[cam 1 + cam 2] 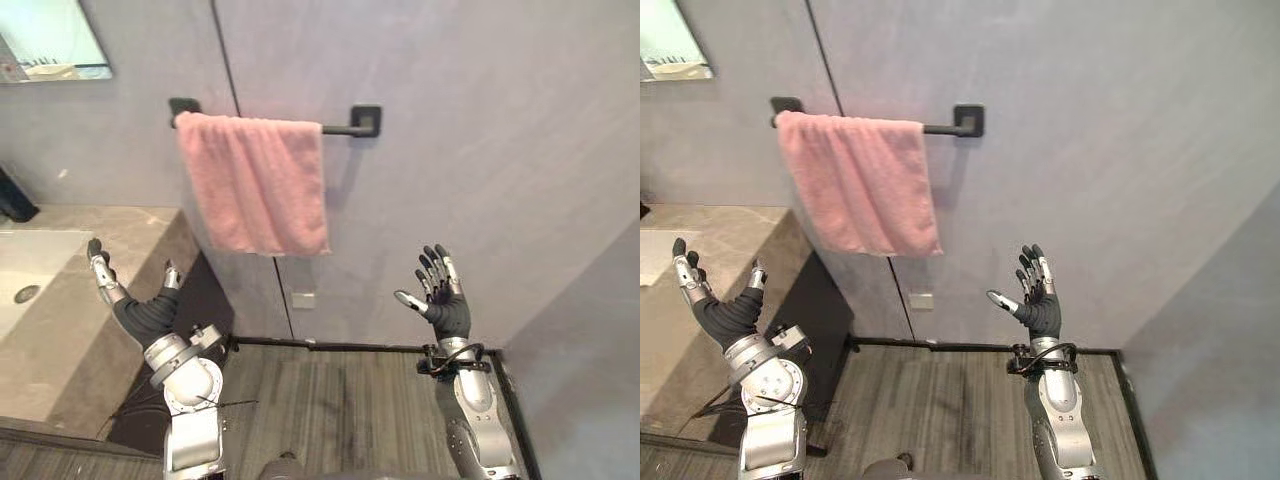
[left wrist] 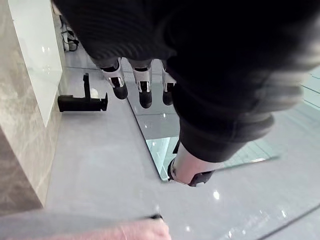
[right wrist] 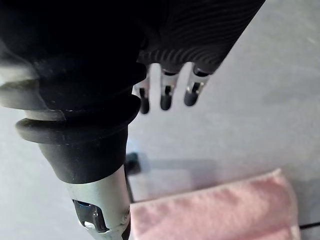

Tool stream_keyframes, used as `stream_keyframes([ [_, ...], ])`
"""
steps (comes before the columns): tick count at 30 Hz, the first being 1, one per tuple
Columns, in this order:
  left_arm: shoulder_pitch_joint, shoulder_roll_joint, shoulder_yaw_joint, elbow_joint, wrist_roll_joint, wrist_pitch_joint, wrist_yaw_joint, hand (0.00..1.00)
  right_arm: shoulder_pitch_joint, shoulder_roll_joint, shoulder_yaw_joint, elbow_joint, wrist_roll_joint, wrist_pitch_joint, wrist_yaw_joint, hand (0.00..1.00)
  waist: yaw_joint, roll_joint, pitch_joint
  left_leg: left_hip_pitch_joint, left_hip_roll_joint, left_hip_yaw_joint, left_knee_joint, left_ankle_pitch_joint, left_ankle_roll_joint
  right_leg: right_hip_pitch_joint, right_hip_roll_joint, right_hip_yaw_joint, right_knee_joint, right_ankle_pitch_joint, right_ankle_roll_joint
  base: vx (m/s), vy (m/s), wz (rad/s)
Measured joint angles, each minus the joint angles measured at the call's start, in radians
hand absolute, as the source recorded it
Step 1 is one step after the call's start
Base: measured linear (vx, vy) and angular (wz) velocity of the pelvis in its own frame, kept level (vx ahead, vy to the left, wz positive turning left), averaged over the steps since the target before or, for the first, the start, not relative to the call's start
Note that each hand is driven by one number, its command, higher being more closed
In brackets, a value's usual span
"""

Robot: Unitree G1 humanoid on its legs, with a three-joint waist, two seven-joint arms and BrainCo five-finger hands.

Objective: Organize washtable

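The left hand [image 1: 143,312] is raised with its fingers spread open, empty, just beside the front corner of the stone washtable [image 1: 125,235]. The right hand [image 1: 446,303] is also up, open and empty, well apart on the other side. Between and above them a pink towel [image 1: 258,185] hangs over a black wall bar [image 1: 352,127]. A white basin [image 1: 35,262] is set in the washtable.

Towel [image 1: 255,185] ahead; counter [image 1: 130,225] on L
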State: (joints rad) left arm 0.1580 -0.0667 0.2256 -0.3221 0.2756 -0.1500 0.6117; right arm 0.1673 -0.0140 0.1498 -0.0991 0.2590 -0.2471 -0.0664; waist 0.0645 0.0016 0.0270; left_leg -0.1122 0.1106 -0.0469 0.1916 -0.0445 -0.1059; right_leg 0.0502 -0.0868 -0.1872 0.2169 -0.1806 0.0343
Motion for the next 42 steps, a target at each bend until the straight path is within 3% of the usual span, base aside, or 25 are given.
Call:
stream_keyframes([
  [3,0.006,0.001,0.018,-0.006,-0.009,0.004,0.003,0.00,-0.041,0.010,0.061,-0.003,-0.037,0.007,0.000,0.00,0.011,-0.027,-0.002,-0.005,-0.031,0.044,0.062,-0.027,0.035,0.007,-0.038,0.027,-0.013,0.001,0.030,0.11,0.169,-0.16],
  [7,0.019,0.001,0.014,-0.075,-0.008,0.013,0.004,0.00,-0.059,0.030,0.110,-0.031,-0.072,0.018,0.003,0.00,0.017,-0.016,-0.007,-0.022,-0.015,0.120,0.192,-0.139,0.058,-0.002,-0.044,0.112,-0.012,-0.006,0.052,0.01,0.161,-0.60],
  [9,0.018,0.001,0.005,-0.083,-0.008,0.013,0.002,0.00,-0.038,0.021,0.114,-0.045,-0.075,0.018,0.002,0.00,0.007,-0.015,-0.025,-0.036,-0.035,0.136,0.212,-0.172,0.067,-0.027,-0.066,0.135,0.009,-0.017,0.068,0.02,0.190,-0.34],
  [12,0.017,0.001,-0.008,-0.080,-0.031,0.014,-0.011,0.00,-0.021,0.018,0.113,-0.040,-0.102,0.028,-0.006,0.00,0.004,-0.020,-0.040,-0.034,-0.074,0.184,0.212,-0.190,0.095,-0.086,-0.112,0.183,0.087,-0.035,0.070,0.08,0.194,-0.36],
  [15,0.016,0.002,-0.008,-0.054,-0.092,0.017,-0.067,0.00,-0.029,0.029,0.117,0.006,-0.112,0.040,-0.010,0.00,0.004,-0.019,-0.042,-0.017,-0.077,0.229,0.233,-0.197,0.116,-0.111,-0.121,0.190,0.124,-0.025,0.069,0.09,0.107,-0.40],
  [18,0.014,0.007,0.006,-0.027,-0.118,0.023,-0.087,0.00,-0.055,0.044,0.122,0.043,-0.111,0.058,-0.010,0.00,0.005,-0.016,-0.047,-0.010,-0.042,0.244,0.224,-0.198,0.117,-0.110,-0.088,0.188,0.076,0.024,0.069,0.04,0.014,-0.45],
  [20,0.013,0.026,0.019,-0.008,-0.120,0.032,-0.087,0.00,-0.065,0.049,0.131,0.046,-0.103,0.059,-0.008,0.00,0.005,-0.006,-0.039,0.018,-0.004,0.257,0.195,-0.197,0.117,-0.116,-0.031,0.184,0.061,0.021,0.073,-0.03,-0.084,-0.49],
  [22,0.010,0.031,0.042,0.022,-0.133,0.042,-0.084,0.00,-0.070,0.044,0.164,0.048,-0.103,0.056,-0.008,0.00,-0.013,-0.007,-0.041,0.041,0.009,0.246,0.188,-0.205,0.092,-0.085,0.016,0.196,0.022,0.041,0.036,-0.07,-0.171,-0.06],
  [27,0.011,0.025,0.053,0.036,-0.137,0.059,-0.084,0.00,-0.046,0.025,0.172,0.055,-0.103,0.059,0.003,0.00,-0.023,-0.003,-0.041,0.073,0.013,0.168,0.132,-0.186,0.043,-0.072,0.026,0.137,0.059,0.002,0.005,0.02,-0.129,0.31],
  [32,0.011,-0.001,0.078,0.044,-0.156,0.075,-0.086,0.00,-0.051,0.015,0.188,0.042,-0.100,0.059,0.006,0.00,-0.020,0.016,-0.043,0.037,0.031,0.107,0.180,-0.173,0.029,-0.071,0.043,0.082,0.093,-0.028,-0.014,0.06,-0.111,0.32],
  [35,0.007,-0.002,0.097,0.044,-0.156,0.082,-0.085,0.00,-0.052,0.001,0.205,0.034,-0.091,0.060,0.012,0.00,-0.018,0.025,-0.036,0.039,0.027,0.103,0.159,-0.158,0.031,-0.072,0.037,0.080,0.087,-0.028,-0.015,0.02,-0.018,0.07],
  [42,-0.051,0.000,0.095,0.044,-0.154,0.087,-0.063,0.00,-0.057,0.003,0.204,0.031,-0.092,0.060,0.014,0.00,-0.011,0.020,-0.035,0.053,-0.006,0.115,0.117,-0.152,0.042,-0.066,0.013,0.102,0.036,-0.017,0.004,-0.03,0.066,-0.05],
])
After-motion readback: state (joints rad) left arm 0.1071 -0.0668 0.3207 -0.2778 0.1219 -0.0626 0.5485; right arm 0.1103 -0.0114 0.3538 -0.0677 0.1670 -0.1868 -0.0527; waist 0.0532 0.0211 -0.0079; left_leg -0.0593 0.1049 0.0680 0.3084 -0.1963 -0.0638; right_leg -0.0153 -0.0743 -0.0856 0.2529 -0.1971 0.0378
